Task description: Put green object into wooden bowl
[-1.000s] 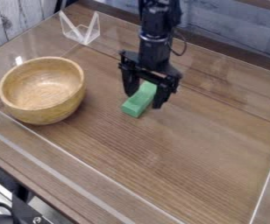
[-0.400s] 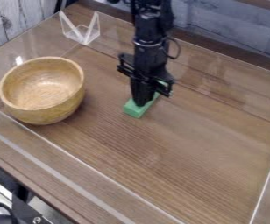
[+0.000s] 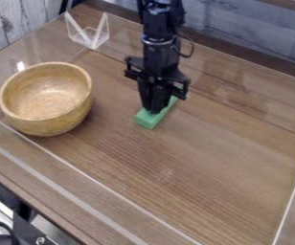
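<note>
There is 1 green object (image 3: pixel 153 117), 1 wooden bowl (image 3: pixel 44 97) and 1 gripper (image 3: pixel 158 103) on 1 black arm (image 3: pixel 159 29). 1 clear plastic stand (image 3: pixel 87 31) sits at the back, at about 11 o'clock from the middle of the wooden table (image 3: pixel 215 172), and low clear walls (image 3: pixel 60 191) run along the table's edges.

The wooden bowl is the only container. It stands upright at about 9 o'clock from the gripper, well apart from it, and its hollow holds nothing: only pale grain shows inside.

The green object lies flat on the table near the middle of the scene, at about 3 o'clock from the bowl and outside it. Its long side runs from about 1 o'clock to 7 o'clock, and only its near end shows clearly below the fingers.

The gripper points straight down over the block's far half. Its 2 dark fingers are drawn in close together and hold nothing between them, with the tips down on top of the green object. The block and the bowl do not touch.
</note>
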Controlling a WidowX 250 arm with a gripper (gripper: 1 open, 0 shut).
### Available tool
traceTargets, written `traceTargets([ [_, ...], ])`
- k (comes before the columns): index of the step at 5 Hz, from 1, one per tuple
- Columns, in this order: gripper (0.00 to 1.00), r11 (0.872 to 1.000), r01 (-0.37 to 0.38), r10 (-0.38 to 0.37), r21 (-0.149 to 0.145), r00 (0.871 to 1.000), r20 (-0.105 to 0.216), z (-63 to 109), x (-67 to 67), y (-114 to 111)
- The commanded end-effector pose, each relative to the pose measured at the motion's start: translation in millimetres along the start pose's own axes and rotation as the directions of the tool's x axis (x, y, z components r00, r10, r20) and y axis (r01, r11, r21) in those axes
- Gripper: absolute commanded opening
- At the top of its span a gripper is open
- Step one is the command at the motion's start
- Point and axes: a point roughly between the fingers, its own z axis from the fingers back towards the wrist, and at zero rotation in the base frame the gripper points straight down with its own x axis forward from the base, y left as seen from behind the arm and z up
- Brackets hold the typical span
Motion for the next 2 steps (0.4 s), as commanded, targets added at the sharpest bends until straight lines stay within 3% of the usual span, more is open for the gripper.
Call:
traceTargets([
  [1,0.0,1.0,0.025,-0.026,0.008,0.994,0.106,38.9,9.3,14.4],
  [2,1.0,0.998,0.062,-0.062,0.0,0.992,0.113,43.6,8.0,24.4],
])
